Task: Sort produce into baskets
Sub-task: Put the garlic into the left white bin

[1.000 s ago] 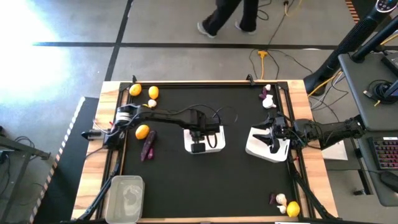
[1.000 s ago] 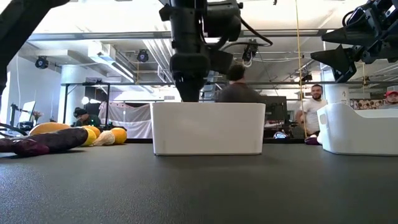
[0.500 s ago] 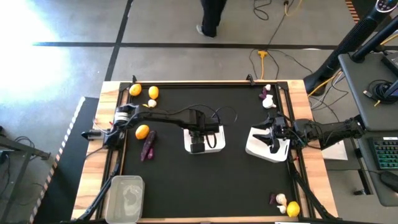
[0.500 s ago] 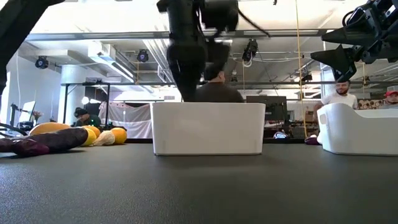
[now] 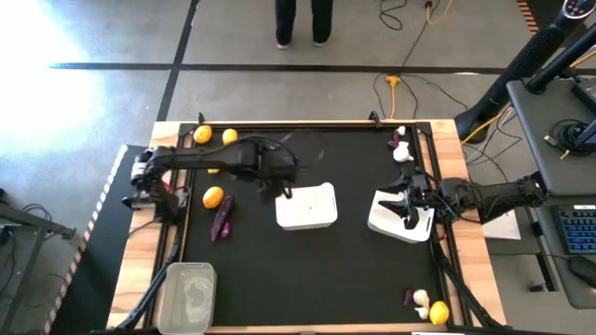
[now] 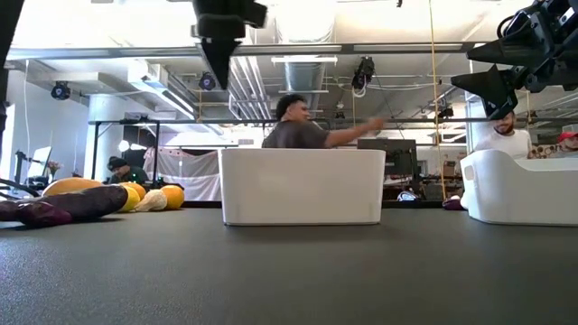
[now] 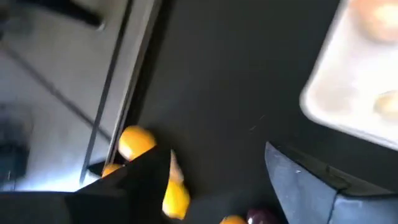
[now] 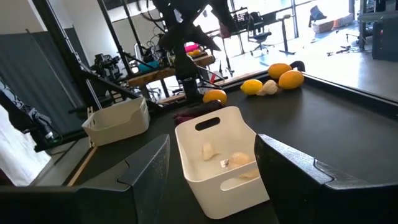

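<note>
Two dark fingers (image 7: 311, 186) of the left hand (image 7: 217, 186) fill the lower frame, standing apart with bare black bench (image 7: 230, 74) showing between them. At lower left, an orange (image 7: 136, 142) lies near the bench's edge rail (image 7: 124, 81), and a lemon (image 7: 176, 200) sits just below it beside the left finger. A third orange piece (image 7: 232, 219) and a purple vegetable (image 7: 260, 217) peek in at the bottom edge. A white tray (image 7: 336, 106) fills the upper right, with pale blurred pieces (image 7: 373, 18) inside.
</note>
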Robot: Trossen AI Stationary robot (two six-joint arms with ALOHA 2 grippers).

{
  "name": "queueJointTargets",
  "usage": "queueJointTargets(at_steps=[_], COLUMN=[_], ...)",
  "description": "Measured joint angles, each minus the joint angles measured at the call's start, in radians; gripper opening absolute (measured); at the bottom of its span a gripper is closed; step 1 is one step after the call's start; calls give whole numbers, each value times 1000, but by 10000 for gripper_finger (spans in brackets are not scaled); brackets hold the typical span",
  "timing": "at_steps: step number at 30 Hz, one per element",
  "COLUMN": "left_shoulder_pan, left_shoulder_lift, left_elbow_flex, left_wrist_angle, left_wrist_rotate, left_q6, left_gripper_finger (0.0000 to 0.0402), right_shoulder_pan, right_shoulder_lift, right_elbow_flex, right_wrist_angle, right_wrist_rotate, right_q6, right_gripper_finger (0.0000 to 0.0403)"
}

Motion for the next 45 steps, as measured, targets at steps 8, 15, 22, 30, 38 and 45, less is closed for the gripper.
queueJointTargets(at_steps=[8,15,22,30,38,45], left_shoulder_pan=[49,53,53,65,177,308], left_shoulder_lift=[-95,-67,-41,-39,-68,-123], left_elbow_flex=[-138,-155,-155,-155,-162,-241], left_wrist_angle=[-47,-41,-43,-44,-76,-31], left_wrist_rotate=[-40,-57,26,165,209,214], left_q6=[-122,-42,-31,32,15,-31], left_gripper_finger=[276,277,270,252,252,252], right_shoulder_pan=[0,0,0,0,0,0], right_shoulder_lift=[0,0,0,0,0,0], right_elbow_flex=[0,0,0,0,0,0], right_wrist_angle=[0,0,0,0,0,0], right_wrist_rotate=[0,0,0,0,0,0], right_q6=[0,0,0,0,0,0], right_gripper_finger=[228,228,228,228,228,228])
